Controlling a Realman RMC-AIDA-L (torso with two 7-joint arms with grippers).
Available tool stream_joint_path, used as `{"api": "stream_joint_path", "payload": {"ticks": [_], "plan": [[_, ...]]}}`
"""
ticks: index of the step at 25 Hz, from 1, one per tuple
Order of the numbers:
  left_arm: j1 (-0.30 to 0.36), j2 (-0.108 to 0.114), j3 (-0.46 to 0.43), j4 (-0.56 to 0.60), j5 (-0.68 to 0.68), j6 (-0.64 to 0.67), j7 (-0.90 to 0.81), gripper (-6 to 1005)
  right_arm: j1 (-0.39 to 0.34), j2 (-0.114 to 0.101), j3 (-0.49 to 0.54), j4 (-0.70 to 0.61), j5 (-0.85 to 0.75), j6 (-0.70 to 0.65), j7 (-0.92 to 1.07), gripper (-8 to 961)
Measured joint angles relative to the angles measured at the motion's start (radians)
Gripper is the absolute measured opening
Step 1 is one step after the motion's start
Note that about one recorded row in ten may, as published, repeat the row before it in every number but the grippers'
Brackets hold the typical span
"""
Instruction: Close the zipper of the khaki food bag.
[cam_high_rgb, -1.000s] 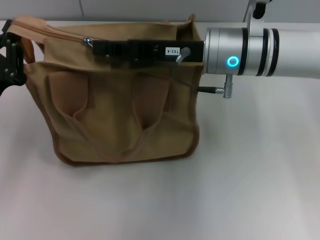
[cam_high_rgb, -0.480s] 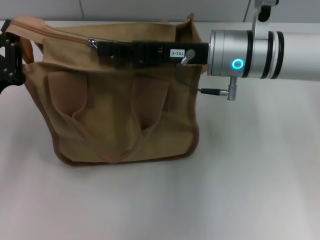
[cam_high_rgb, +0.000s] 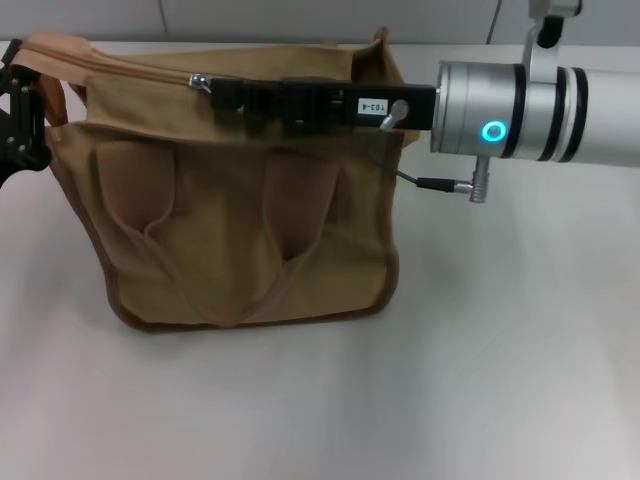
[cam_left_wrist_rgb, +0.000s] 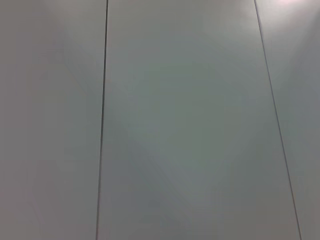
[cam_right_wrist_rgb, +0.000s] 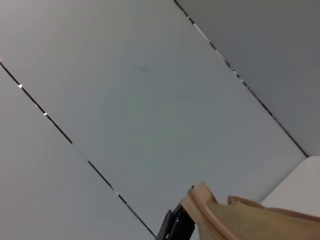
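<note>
Right gripper (cam_high_rgb: 222, 95) pinches shiny pull tab (cam_high_rgb: 200, 82) on khaki food bag (cam_high_rgb: 240, 220). Zipper (cam_high_rgb: 130, 70) partly shut; rest still open. Left gripper (cam_high_rgb: 20, 115) grips bag's corner.

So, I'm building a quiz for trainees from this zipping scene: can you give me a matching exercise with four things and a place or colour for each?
Things:
1. boxy khaki canvas food bag
2. small silver zipper pull tab
3. right gripper
4. left gripper

Descriptions:
A. at the bag's left end
B. glinting beside the black gripper's tip
C. lying along the bag's top
D. standing on the white table

Pairs: 1-D, 2-B, 3-C, 4-A
</note>
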Motion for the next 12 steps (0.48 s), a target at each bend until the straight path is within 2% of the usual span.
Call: {"api": "stream_joint_path", "payload": {"ticks": [2,12], "plan": [[0.000,0.000,0.000,0.000,0.000,0.000,0.000,39,-0.022,0.000,-0.006,-0.029,0.000,-0.005,0.004,9],[0.000,0.000,0.000,0.000,0.000,0.000,0.000,40,-0.036,0.000,-0.009,-0.044,-0.001,-0.012,0.008,9]]}}
